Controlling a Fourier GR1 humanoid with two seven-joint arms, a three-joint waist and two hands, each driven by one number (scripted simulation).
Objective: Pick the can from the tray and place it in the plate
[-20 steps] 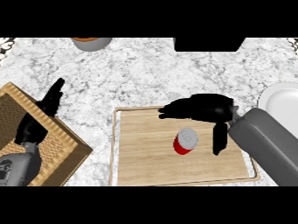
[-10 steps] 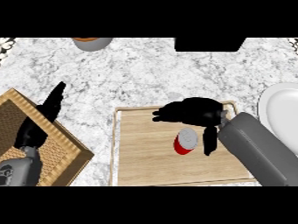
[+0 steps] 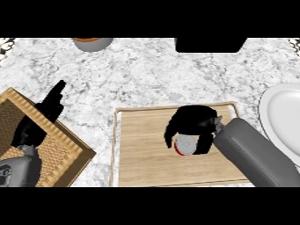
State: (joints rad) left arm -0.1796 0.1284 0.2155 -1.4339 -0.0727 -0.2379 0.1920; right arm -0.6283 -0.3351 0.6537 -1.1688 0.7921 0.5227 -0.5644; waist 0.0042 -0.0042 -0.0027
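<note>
**A:** What are your fingers doing right now?

**B:** The fingers (image 3: 173,127) of my right hand (image 3: 192,121) are curled down around the can (image 3: 188,145), one on its left and the thumb side on its right. I can see its grey top and a strip of red rim between them. I judge they are closing on it; whether they have full contact all round, I cannot tell.

**A:** And where is the can?

**B:** It is on the tray (image 3: 142,149), right of the tray's middle, just below centre of the frame. Nothing shows it lifted yet.

**A:** So which step is this?

**B:** The grasp. Next I need to raise the can straight up clear of the tray's rim, then carry it right to the plate (image 3: 295,118) at the right edge of the frame, which lies just beyond the tray, and set it down upright.

**A:** Your other hand?

**B:** My left hand (image 3: 45,112) rests at the left of the frame, fingers straight and holding nothing, over a woven basket (image 3: 3,127).

**A:** The surroundings?

**B:** A grey-white marble bench (image 3: 145,74). At its top edge sit a grey bowl (image 3: 92,43) with something orange in it and a black block (image 3: 210,45).
</note>
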